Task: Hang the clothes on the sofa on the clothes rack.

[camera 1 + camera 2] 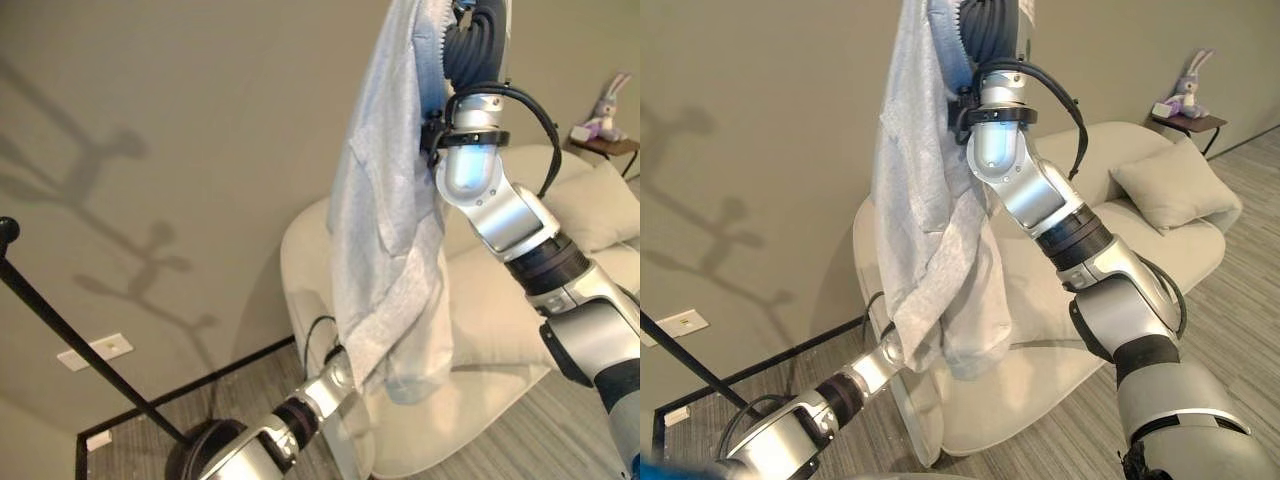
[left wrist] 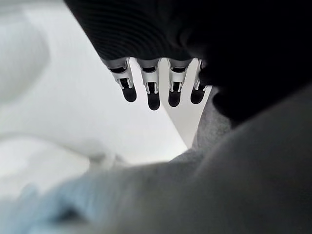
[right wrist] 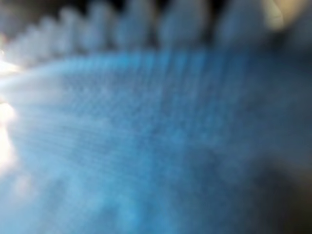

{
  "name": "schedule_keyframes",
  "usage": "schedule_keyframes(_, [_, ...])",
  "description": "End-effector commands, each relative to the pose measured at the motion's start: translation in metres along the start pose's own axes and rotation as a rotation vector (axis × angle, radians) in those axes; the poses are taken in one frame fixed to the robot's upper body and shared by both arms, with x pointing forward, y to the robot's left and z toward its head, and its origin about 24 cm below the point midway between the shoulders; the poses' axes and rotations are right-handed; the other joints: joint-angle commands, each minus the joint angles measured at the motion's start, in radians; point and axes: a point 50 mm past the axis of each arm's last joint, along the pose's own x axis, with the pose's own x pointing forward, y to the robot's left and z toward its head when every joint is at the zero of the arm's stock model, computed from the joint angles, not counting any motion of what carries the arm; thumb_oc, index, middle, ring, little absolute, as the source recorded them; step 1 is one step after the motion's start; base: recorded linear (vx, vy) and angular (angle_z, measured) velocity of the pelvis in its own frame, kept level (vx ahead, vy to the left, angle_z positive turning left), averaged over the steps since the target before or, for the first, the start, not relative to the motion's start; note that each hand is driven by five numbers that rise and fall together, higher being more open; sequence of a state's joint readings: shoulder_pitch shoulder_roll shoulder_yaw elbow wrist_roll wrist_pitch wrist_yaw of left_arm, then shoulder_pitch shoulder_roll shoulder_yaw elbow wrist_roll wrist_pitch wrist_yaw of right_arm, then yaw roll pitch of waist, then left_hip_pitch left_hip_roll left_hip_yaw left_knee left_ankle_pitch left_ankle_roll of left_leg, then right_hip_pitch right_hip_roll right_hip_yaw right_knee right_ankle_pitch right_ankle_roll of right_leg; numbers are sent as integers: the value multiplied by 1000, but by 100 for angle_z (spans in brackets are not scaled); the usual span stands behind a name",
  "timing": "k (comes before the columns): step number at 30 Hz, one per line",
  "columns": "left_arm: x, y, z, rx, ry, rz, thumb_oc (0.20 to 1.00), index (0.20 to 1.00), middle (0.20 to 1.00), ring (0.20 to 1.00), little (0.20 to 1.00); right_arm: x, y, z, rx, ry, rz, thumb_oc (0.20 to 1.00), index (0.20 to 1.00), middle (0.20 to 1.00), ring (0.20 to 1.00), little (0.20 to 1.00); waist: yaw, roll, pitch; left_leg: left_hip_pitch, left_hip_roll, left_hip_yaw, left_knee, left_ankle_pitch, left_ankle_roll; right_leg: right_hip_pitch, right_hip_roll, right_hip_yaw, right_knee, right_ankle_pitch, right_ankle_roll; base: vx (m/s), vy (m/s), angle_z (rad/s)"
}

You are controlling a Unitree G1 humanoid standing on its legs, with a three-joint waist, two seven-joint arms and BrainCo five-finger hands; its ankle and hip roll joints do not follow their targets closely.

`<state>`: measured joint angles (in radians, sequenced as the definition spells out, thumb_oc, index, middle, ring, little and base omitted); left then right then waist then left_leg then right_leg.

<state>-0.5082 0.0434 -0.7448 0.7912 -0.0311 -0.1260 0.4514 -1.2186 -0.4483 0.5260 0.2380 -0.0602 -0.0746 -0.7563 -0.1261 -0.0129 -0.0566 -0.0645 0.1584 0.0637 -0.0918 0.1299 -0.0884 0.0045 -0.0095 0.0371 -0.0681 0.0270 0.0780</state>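
We see the grey garment [image 1: 385,220] hanging from our raised right hand [image 1: 470,45] at twelve o'clock, clear of the sofa [image 1: 1160,250]; that hand's fingers clasp it. Our left hand [image 2: 156,90], fingers straight, reaches behind the garment. It looks soft, light and floppy; better taken at the collar. The clothes rack [image 1: 60,320] stands at eight o'clock. No containers.

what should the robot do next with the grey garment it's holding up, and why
Probably swing the raised right arm toward the black clothes rack on the robot's left: the grey garment hangs clear above the sofa, well short of the rack.
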Motion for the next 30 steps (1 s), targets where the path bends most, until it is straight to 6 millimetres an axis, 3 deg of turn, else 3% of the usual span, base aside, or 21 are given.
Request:
schedule_keyframes(1, [16,-6,21,-56,-40,-65,1000,1000,1000,1000,1000,31,-4,22,60,-57,-76,200,200,200,200,200,7,-68,-28,14,40,-26,5,-75,-39,22,-65,22,-15,-7,23,0,0,0])
schedule_keyframes(16, [11,-53,52,-239,-36,-241,1000,1000,1000,1000,1000,26,16,20,134,26,-29,200,200,200,200,200,-30,-40,-21,20,35,-10,5,-77,-32,16,-70,40,-7,-5,23,-4,0,-1])
schedule_keyframes(17, [11,-56,55,-245,-45,-258,460,460,460,460,460,26,19,22,142,27,-21,200,200,200,200,200,-31,-38,-19,20,35,-9,5,-76,-32,15,-70,41,-6,-5,23,-15,-1,-5])
schedule_keyframes(18, [9,-60,59,-247,-56,-277,200,200,200,200,200,25,21,21,150,35,-14,200,200,200,200,200,-33,-37,-19,20,35,-8,5,-76,-32,14,-71,41,-6,-5,24,0,0,0])
schedule_keyframes(24, [7,-61,63,-244,-89,-307,200,200,200,200,200,25,24,20,144,38,0,200,200,200,200,200,-32,-33,-14,20,34,-6,5,-76,-31,13,-72,43,-8,-1,24,-2,0,-1])
schedule_keyframes(30, [10,-36,42,-343,-27,-234,200,200,200,200,200,35,2,9,47,35,-48,200,200,200,200,200,-14,-36,-14,20,30,-14,5,-75,-28,19,-73,32,-9,-2,23,0,0,0])
